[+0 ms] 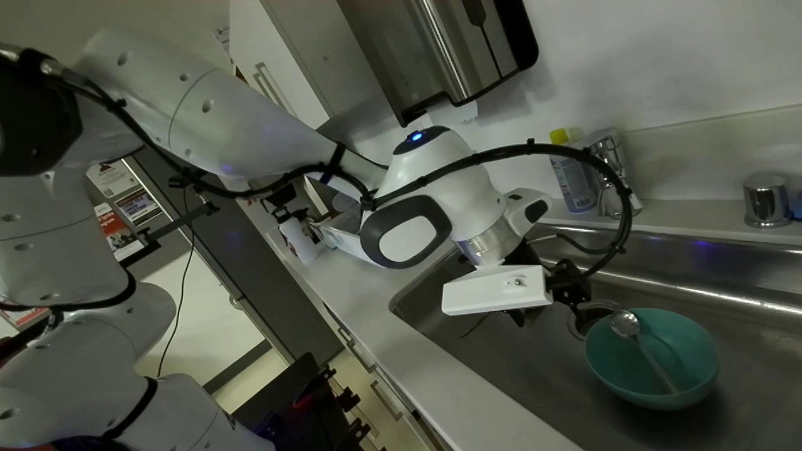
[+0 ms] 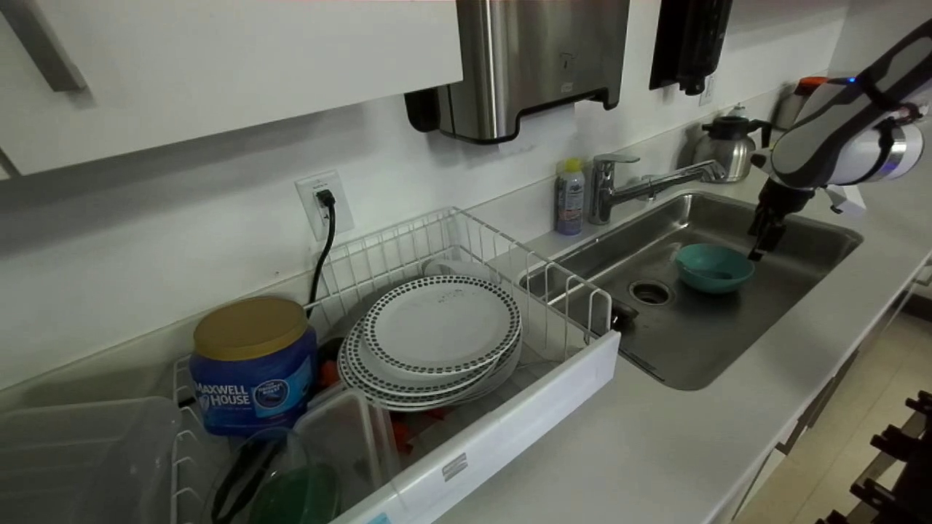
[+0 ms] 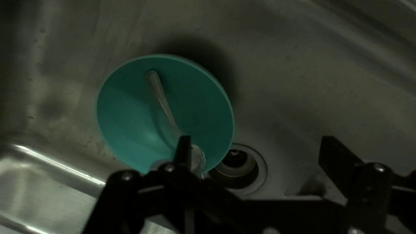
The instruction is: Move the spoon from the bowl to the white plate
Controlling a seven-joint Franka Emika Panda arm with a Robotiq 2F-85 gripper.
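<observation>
The spoon [image 3: 165, 104] lies inside the teal bowl [image 3: 208, 97], slanting across it, its rounded end near the rim on the side by the drain [image 3: 237, 169] and its handle reaching toward the opposite side. The bowl sits on the floor of the steel sink [image 2: 699, 342], just beside the drain. The pincer [image 3: 256, 139] is over the sink with its two dark jaws spread wide apart and nothing in its hold; between them the wrist view shows the sink floor and part of the drain. In that view one jaw hides a bit of the spoon, but how far above the spoon it hangs I cannot tell. In an exterior view the tips appear just beside the bowl's rim, pointing down. The pale arm [image 1: 238, 131] stretches toward the sink, a black cable [image 1: 532, 149] arching past its wrist. The white plate [image 2: 440, 324], edged with a dark pattern, tops a stack of plates [image 2: 371, 378] in a dish rack [image 2: 510, 428] on the counter [image 2: 604, 444], well apart from the bowl. Close to the stack stands a blue coffee tub [image 2: 251, 393] with a tan lid. Along the back of the sink, the faucet [image 2: 655, 189] extends over the basin, and a spray can [image 2: 570, 200] with a yellow cap stands beside it. A steel dispenser [image 2: 539, 65] hangs above.
</observation>
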